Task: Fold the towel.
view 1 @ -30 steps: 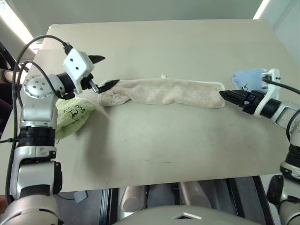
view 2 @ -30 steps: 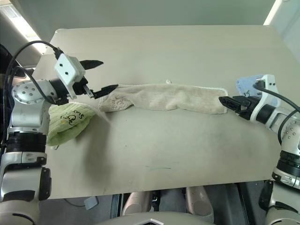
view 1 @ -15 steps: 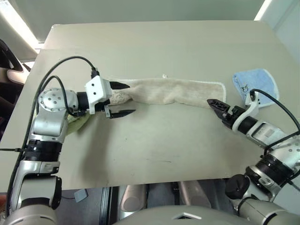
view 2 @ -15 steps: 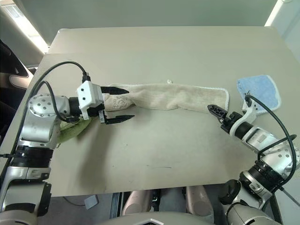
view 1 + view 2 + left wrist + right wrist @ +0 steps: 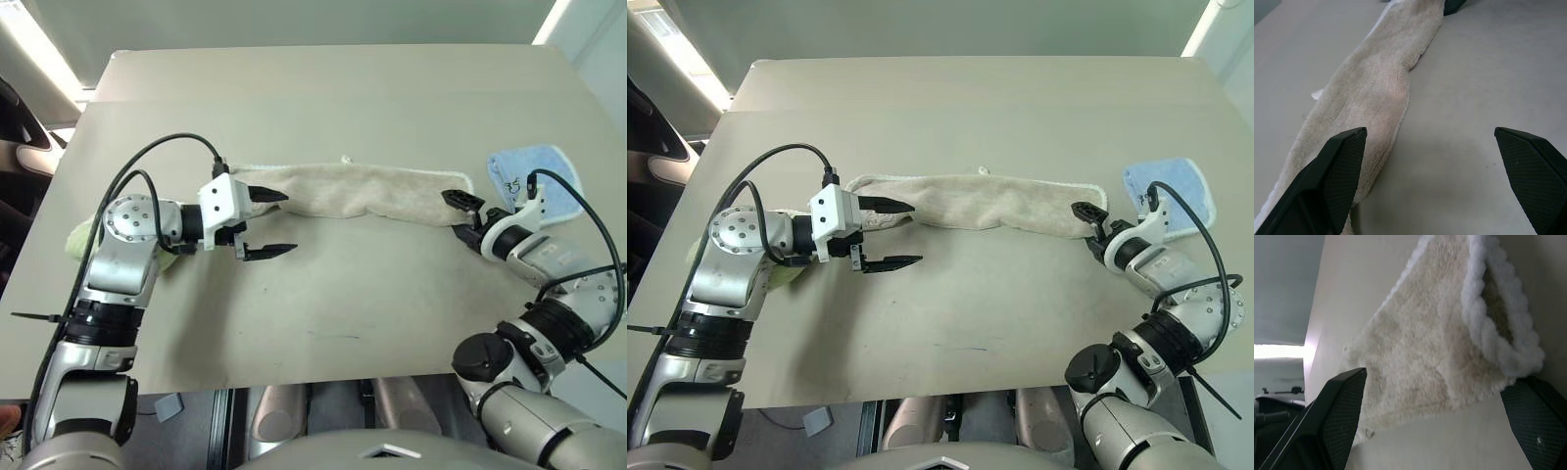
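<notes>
The towel (image 5: 362,191) is seen folded into a long strip across the middle of the table (image 5: 323,88), with the left gripper (image 5: 272,223) spread wide at its left end and the right gripper (image 5: 460,216) equally wide at its right end, nothing being held by either.

a wide beige bench (image 5: 323,313) carries everything in view; a faint dark streak marks its near middle. a small light blue cloth (image 5: 544,176) with a white edge lies flat at the right side of the bench, near the right edge. a light green cloth (image 5: 784,277) lies at the left side, bunched up and mostly hidden, so little of its shape can be told.
</notes>
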Motion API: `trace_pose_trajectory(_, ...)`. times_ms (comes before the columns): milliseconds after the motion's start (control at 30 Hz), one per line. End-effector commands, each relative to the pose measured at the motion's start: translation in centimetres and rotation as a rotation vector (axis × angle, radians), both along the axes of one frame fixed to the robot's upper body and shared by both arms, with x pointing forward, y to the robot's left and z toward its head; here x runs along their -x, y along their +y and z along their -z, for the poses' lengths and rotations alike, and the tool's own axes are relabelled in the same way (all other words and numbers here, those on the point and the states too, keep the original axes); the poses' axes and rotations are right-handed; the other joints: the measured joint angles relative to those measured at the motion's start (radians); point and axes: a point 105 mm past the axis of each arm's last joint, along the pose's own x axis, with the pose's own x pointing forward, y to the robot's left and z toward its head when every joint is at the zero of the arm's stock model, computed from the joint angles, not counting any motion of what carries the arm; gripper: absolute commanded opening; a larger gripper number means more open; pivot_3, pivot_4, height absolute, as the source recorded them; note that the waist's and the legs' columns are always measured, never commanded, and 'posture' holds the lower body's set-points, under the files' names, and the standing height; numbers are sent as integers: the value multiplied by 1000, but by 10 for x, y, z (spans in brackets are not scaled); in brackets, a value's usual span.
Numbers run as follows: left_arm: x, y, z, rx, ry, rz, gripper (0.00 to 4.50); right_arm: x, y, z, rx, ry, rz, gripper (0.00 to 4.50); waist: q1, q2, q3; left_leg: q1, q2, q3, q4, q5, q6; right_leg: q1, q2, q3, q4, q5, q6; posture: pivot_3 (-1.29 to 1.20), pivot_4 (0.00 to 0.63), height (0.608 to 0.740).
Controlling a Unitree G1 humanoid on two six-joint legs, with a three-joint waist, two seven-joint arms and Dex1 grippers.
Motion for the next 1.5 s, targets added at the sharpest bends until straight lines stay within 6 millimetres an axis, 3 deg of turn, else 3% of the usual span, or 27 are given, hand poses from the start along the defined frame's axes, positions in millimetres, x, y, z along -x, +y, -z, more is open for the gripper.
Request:
trace_pose_trajectory(33,3,-4,-8,11,-34,12,4500,-2,-15,8,8,47,107,4268,0,0,0,0,0,0,0,0,0,0,0,0,0,0,0,0,150,735)
trace_pose_trajectory(100,3,-5,-8,14,-38,8,4500,-3,-20,10,10,56,147,3879,1,0,0,0,0,0,0,0,0,0,0,0,0,0,0,0,150,735)
trace_pose_trajectory(300,8,-7,-4,17,-30,2,4500,-3,-35,4,35,22,217,1678,8,0,0,-1,-1,0,-1,0,0,0,-1,0,-1,0,2,0,150,735)
trace_pose_trajectory(433,9,-6,-1,21,-23,-10,4500,-2,-60,-14,124,-33,268,231,10,1,0,-3,-1,0,-2,-1,0,-3,-1,0,-1,2,5,0,150,735)
trace_pose_trajectory(467,9,-7,-1,21,-23,-10,4500,-2,-65,-18,139,-44,279,70,10,1,0,-3,-1,0,-1,-1,0,-3,-1,0,-1,2,6,0,150,735)
trace_pose_trajectory(633,8,-8,1,23,-20,-11,4500,-2,-80,-51,280,-161,234,70,10,1,0,-4,-1,0,-2,-1,0,-4,-1,0,-1,3,8,0,150,735)
trace_pose_trajectory(733,7,-11,3,23,-17,-4,4500,-6,-60,-70,504,-236,62,70,9,1,1,-4,-1,0,-2,-1,0,-4,-1,0,-1,3,9,0,150,735)
trace_pose_trajectory(867,6,-14,4,26,-19,0,4500,-7,-23,-77,772,-326,-192,70,6,1,1,-3,-1,0,-2,-1,0,-4,-1,0,-1,2,13,0,150,735)
trace_pose_trajectory(1000,6,-16,4,36,-22,0,4500,-8,20,-79,1014,-467,-476,70,5,1,1,-3,-1,0,-2,0,0,-3,-1,0,-1,-1,17,0,150,735)
trace_pose_trajectory(1167,7,-20,4,52,-26,-1,4500,-17,65,-70,1129,-588,-704,70,2,1,0,-3,-1,0,-1,0,0,-3,-1,0,-2,-1,17,0,150,735)
trace_pose_trajectory(1267,9,-24,5,66,-26,-5,4500,-19,102,-55,1147,-654,-838,70,1,1,0,-4,-1,0,-1,0,0,-3,-1,-1,-2,3,12,0,150,735)
trace_pose_trajectory(1367,11,-26,5,80,-24,-13,4500,-24,115,-42,1166,-667,-880,70,1,1,0,-4,-1,0,-1,0,0,-3,-1,-1,-3,5,10,0,150,735)
trace_pose_trajectory(1500,15,-23,6,95,-17,-42,4500,-27,118,-36,1159,-666,-884,70,3,1,1,-5,-1,0,-1,0,0,-3,-2,-2,-4,5,10,0,150,735)
